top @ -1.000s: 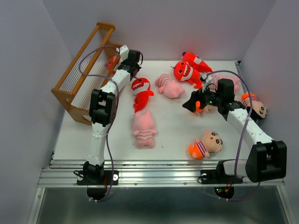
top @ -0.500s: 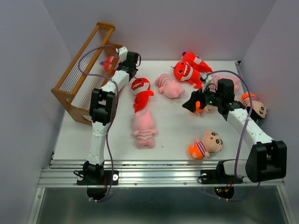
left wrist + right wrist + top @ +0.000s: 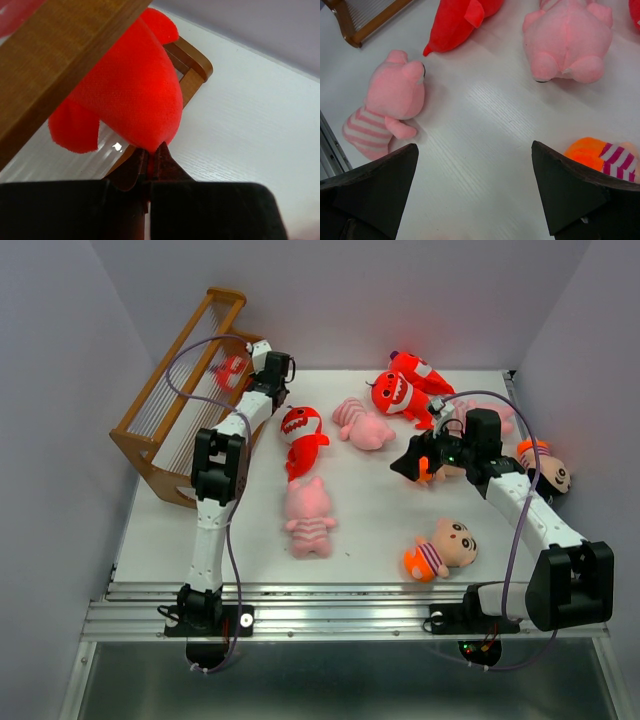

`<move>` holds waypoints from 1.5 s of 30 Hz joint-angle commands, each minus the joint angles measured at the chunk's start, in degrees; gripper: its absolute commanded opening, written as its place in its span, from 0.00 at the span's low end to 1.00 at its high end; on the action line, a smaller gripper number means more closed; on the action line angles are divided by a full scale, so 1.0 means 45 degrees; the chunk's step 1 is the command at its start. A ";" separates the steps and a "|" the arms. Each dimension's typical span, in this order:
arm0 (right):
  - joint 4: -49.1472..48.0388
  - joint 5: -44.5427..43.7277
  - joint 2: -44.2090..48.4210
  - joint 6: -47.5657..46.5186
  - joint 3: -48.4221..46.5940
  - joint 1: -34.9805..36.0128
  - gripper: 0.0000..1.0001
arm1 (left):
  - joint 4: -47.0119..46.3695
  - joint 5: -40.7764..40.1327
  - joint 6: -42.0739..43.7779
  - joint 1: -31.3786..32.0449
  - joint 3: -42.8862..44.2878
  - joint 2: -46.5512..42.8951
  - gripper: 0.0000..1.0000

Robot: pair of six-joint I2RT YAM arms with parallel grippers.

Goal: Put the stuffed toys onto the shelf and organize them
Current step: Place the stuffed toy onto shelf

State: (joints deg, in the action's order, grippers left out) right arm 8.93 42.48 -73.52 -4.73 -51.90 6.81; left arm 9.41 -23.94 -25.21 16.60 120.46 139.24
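While my left claw [image 3: 152, 156] pinches just a corner of the red monster [image 3: 125, 90] at a wooden rail of the shelf [image 3: 60, 65], I note it could snag there and slip free; right claw [image 3: 474, 150] hangs wide open, empty.

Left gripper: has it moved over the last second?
Yes. The left gripper, shut on a red monster, has shifted leftward, farther over the shelf.

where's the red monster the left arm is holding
In the top view the red monster hangs upper left over the shelf, pinched by the left end effector.
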 commanded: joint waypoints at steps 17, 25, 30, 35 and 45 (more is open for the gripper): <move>-0.0539 0.0150 0.0185 -0.0257 0.0029 -0.0068 1.00 | -0.0294 0.0457 0.1326 -0.0349 0.1062 0.0250 0.36; -0.0539 0.0092 0.0126 -0.0277 0.0049 -0.0068 1.00 | -0.0236 0.0750 0.1306 -0.0349 0.0594 -0.0238 0.65; -0.0558 0.0091 0.0087 -0.0296 0.0049 -0.0068 1.00 | -0.0216 0.1277 0.1189 -0.0330 0.0340 -0.0668 0.75; -0.0539 0.0053 0.0068 -0.0354 0.0068 -0.0068 1.00 | -0.0235 0.1939 0.0975 -0.0330 0.0047 -0.1136 0.76; -0.0539 0.0267 0.0126 -0.0530 0.0146 -0.0068 1.00 | -0.0606 0.4245 0.0759 -0.0212 -0.0851 -0.2543 0.79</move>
State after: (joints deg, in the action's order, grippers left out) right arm 8.93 42.48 -73.54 -5.80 -51.64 6.81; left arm 8.86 -9.69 -20.99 15.66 117.62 135.66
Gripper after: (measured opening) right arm 0.998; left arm 0.786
